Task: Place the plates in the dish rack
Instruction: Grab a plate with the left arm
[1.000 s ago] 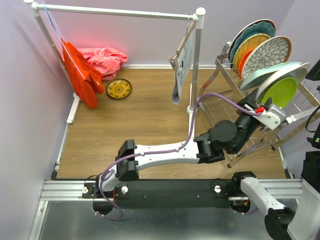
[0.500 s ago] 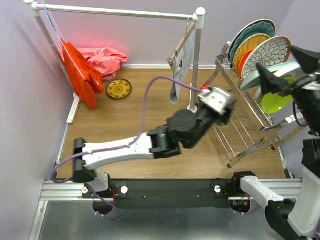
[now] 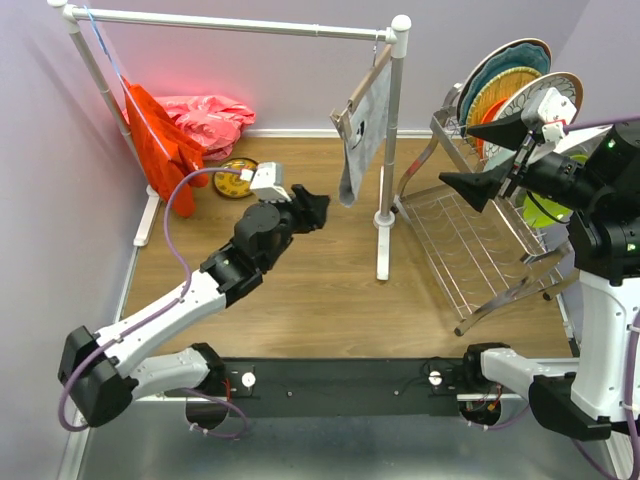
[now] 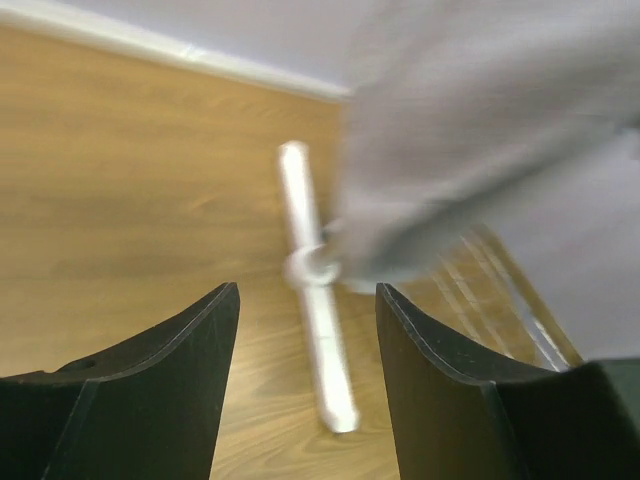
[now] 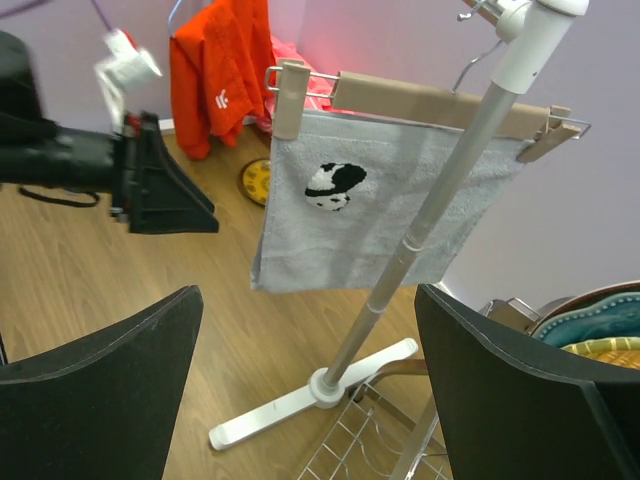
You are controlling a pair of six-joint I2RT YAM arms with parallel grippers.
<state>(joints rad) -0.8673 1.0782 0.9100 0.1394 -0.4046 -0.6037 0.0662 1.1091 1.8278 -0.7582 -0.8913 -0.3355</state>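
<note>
Top external shows several plates (image 3: 512, 62) standing in the rack (image 3: 462, 252) and one small plate (image 3: 232, 180) flat on the tabletop (image 3: 300, 290) by a red cloth (image 3: 160, 150). Only the right wrist view clearly shows the towel's (image 5: 385, 200) black print; the left wrist view is blurred. Left end effector (image 3: 318, 208) reaches towards the towel, jaws apart, empty. Right end effector (image 3: 457, 155) hangs high before the rack, spread wide, empty.

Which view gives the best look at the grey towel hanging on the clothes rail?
The right wrist view. There the grey towel faces the camera, clipped flat to its wooden hanger, and its black-and-white print is clear. The top external view shows it from above, nearly edge-on. The left wrist view catches only a grey blur.
</note>
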